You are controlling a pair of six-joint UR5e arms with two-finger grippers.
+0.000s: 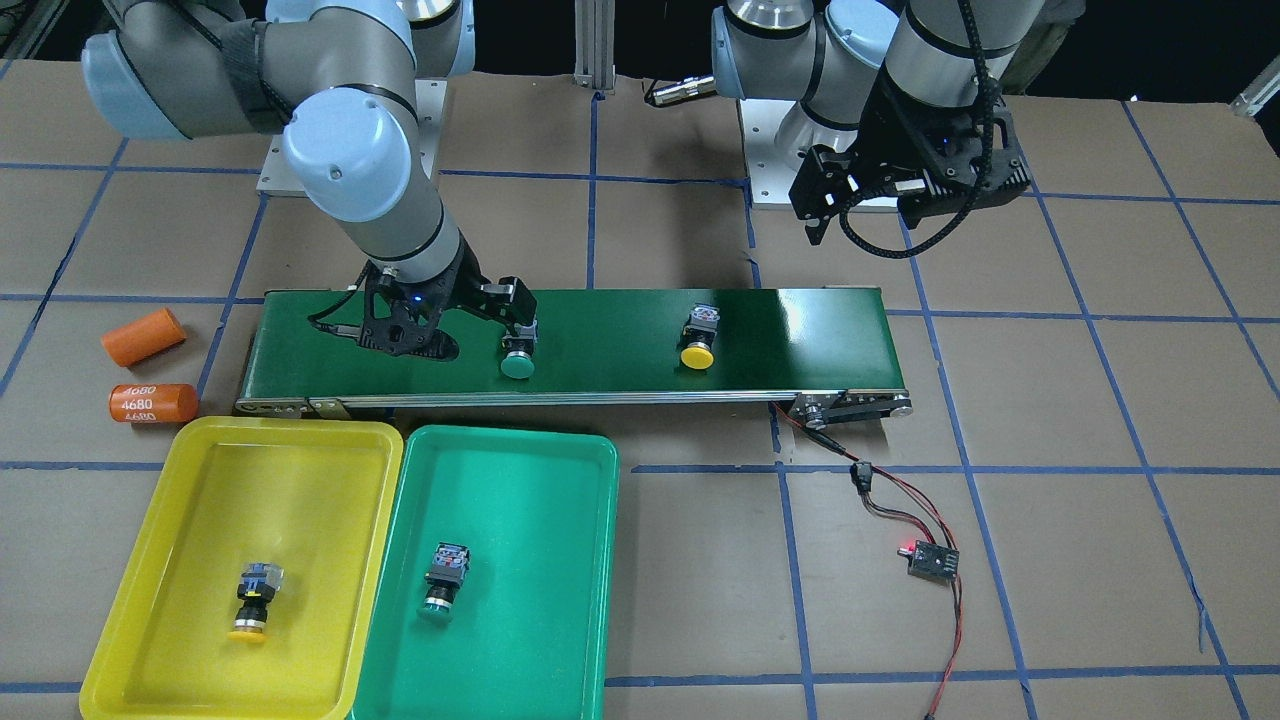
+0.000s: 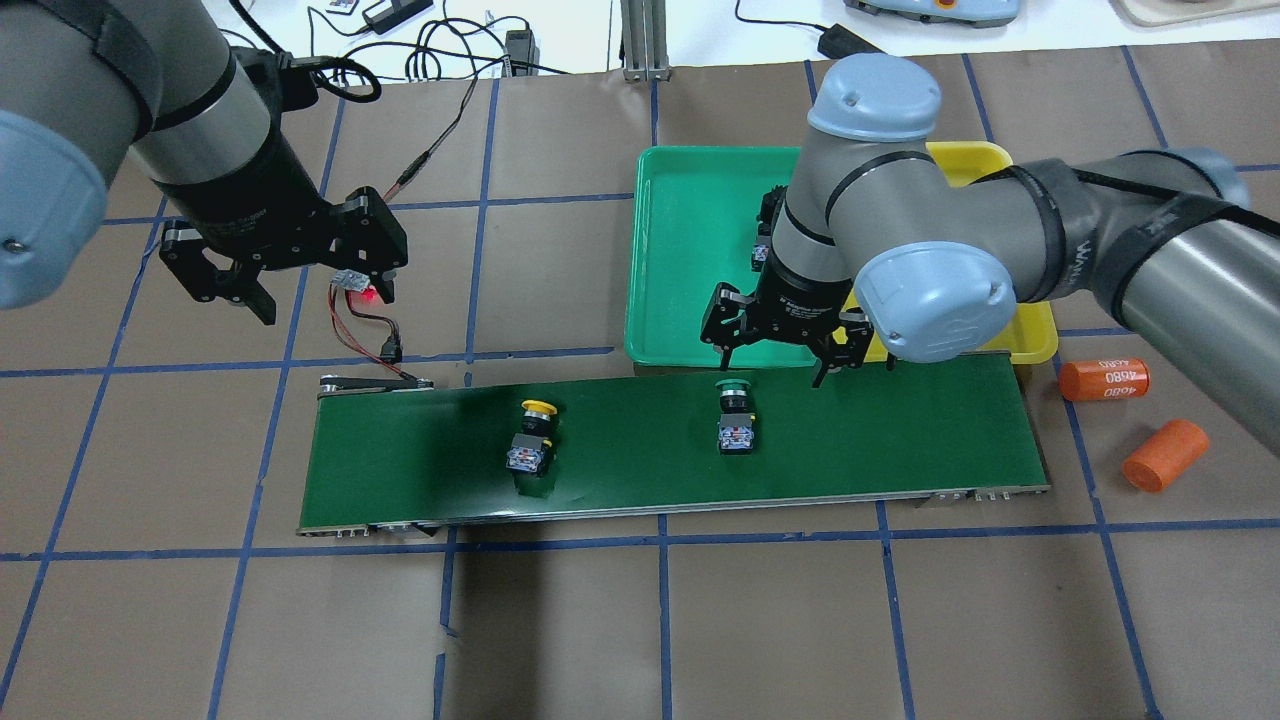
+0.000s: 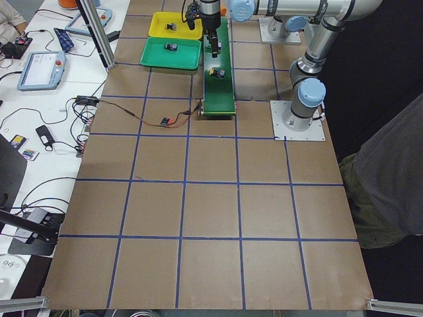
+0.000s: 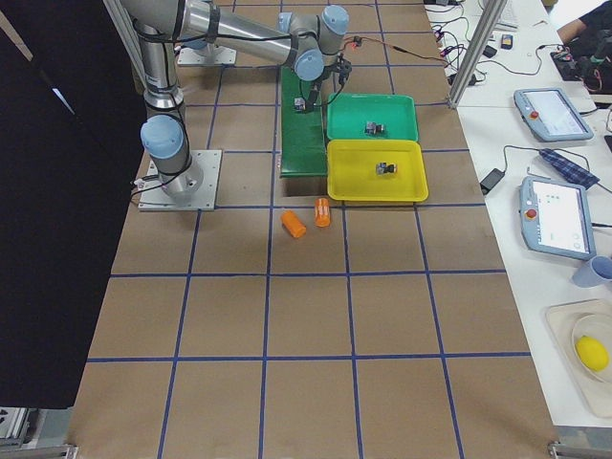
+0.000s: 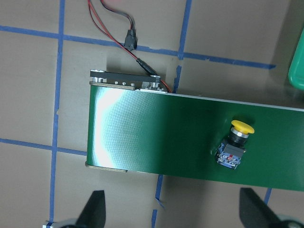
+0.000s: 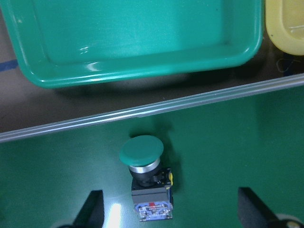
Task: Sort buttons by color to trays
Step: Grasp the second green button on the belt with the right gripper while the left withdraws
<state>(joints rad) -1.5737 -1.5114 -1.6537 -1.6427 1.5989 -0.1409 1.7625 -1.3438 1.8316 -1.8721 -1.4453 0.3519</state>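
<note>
right hand (image 2: 774,362) hangs open over the green-capped black push-button switch (image 2: 733,412) on the long dark-green conveyor belt (image 2: 900,440) — left hand (image 5: 175,213) open too, above the brown bench (image 2: 800,620).

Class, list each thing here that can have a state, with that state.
Green belt button: on its side, unsorted.
Yellow belt button: on its side, unsorted.
Left gripper: open, empty.
Right gripper: open, above green belt button.
Green tray: holds one green button.
Yellow tray: holds one yellow button.
</note>
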